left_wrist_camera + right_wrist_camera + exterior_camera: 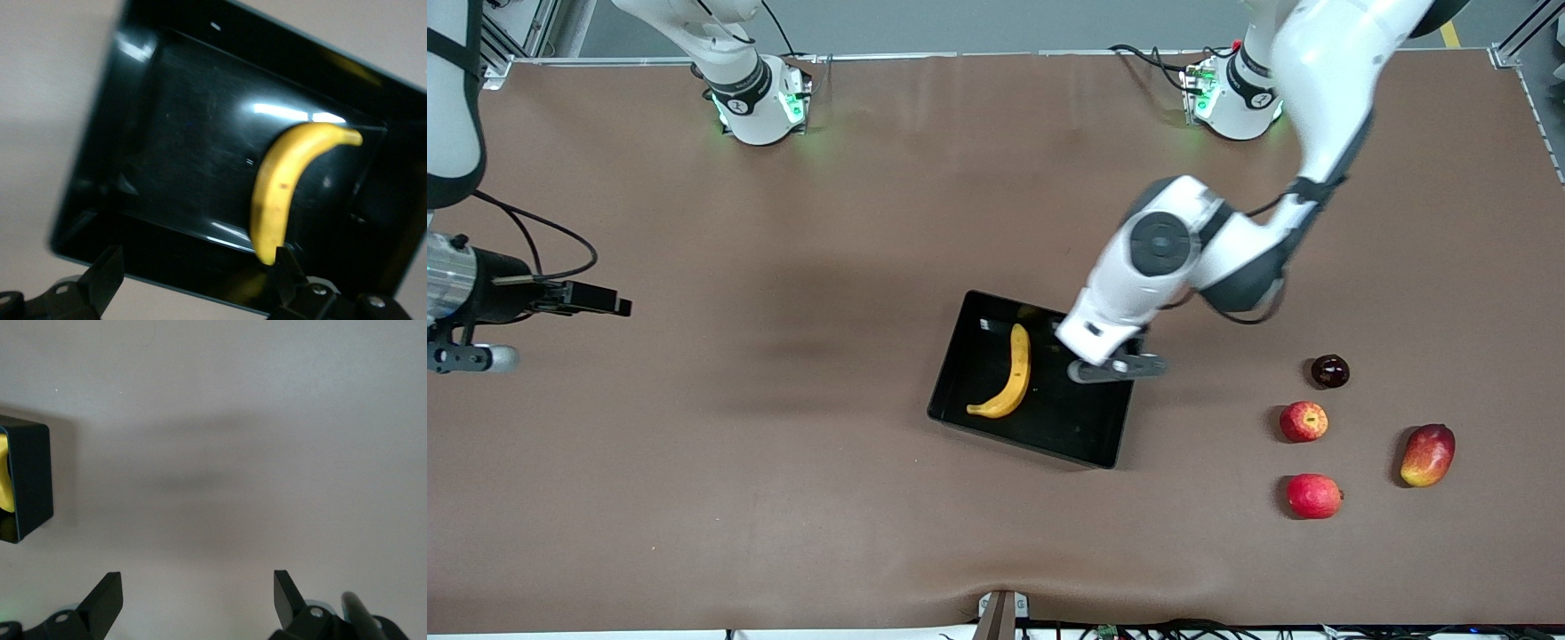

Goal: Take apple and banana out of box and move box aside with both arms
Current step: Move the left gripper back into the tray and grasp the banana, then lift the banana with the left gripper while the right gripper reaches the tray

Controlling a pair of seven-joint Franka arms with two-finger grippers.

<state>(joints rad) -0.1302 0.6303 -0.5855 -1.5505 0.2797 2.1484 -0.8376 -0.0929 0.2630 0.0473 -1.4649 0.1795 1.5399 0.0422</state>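
The black box [1080, 427] lies mid-table with the yellow banana [1009, 378] lying in it. My left gripper [1113, 366] hangs open and empty over the box's wall at the left arm's end. In the left wrist view the banana [277, 193] lies on the box floor [173, 140], and the open gripper [197, 277] straddles the box's wall. Two red apples [1304, 420] [1313, 495] rest on the table toward the left arm's end. My right gripper [467, 358] waits open over bare table at the right arm's end. The right wrist view shows the gripper [197, 597] and a box corner [30, 480].
A dark round fruit [1329, 371] and a red-yellow mango [1427, 454] lie near the apples. The brown table [783, 444] stretches bare between the box and the right arm. A camera mount [1000, 613] sits at the table's front edge.
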